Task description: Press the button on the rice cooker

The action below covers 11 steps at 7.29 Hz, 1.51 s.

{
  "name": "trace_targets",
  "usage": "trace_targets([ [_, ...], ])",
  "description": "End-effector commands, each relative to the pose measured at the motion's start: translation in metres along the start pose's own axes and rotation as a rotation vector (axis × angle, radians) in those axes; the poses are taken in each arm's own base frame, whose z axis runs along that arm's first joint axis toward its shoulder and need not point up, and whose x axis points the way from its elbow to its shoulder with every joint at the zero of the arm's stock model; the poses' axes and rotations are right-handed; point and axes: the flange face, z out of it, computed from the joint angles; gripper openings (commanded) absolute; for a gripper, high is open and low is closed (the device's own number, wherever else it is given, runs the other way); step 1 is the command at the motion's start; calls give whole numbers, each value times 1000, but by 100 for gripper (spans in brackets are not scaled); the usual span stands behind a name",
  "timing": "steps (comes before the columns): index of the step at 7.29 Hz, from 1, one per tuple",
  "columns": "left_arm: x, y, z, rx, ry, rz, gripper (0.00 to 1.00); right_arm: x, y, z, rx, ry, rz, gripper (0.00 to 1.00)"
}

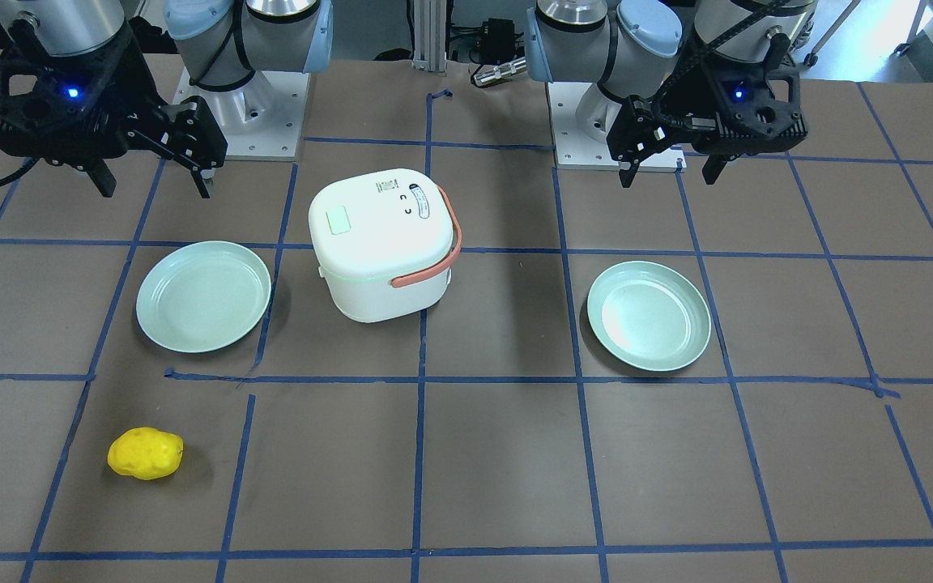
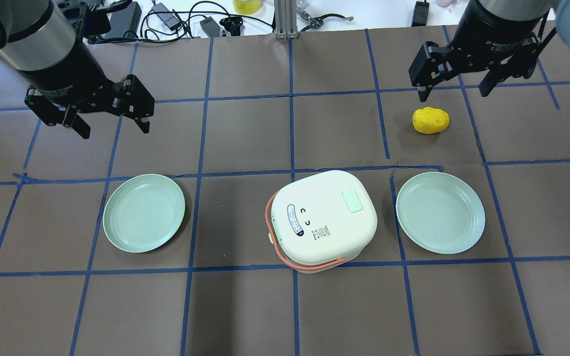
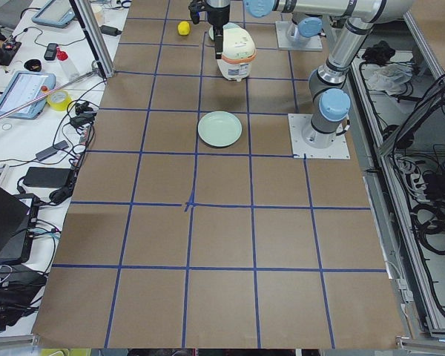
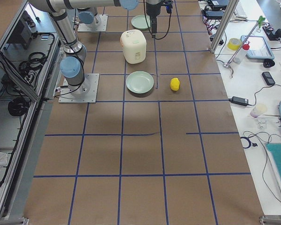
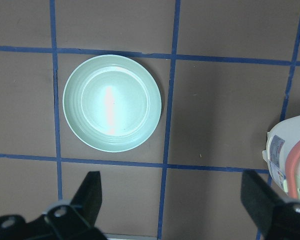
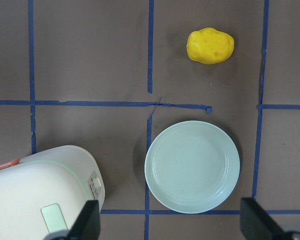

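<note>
The white rice cooker [image 1: 381,243] with an orange handle stands mid-table, also in the overhead view [image 2: 322,220]. Its lid carries a pale green square button [image 1: 339,220], also seen from overhead [image 2: 352,201] and in the right wrist view [image 6: 54,217]. My left gripper [image 2: 115,131] is open and empty, high above the table to the left of the cooker and near the left plate. My right gripper [image 2: 451,90] is open and empty, high above the table beyond the cooker's right side. Neither touches the cooker.
A pale green plate [image 2: 144,212] lies left of the cooker and another [image 2: 440,212] lies right of it. A yellow potato-like object [image 2: 430,120] lies beyond the right plate, near my right gripper. Blue tape lines grid the brown table.
</note>
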Motion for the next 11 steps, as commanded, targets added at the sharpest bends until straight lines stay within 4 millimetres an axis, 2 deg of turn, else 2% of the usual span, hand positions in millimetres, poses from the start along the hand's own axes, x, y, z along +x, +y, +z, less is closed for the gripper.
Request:
trace_targets([
  [1,0,0,0,0,0,0,100,1,0,1,-2,2,1,100],
  [11,0,0,0,0,0,0,100,3,-2,8,-15,15,-7,100],
])
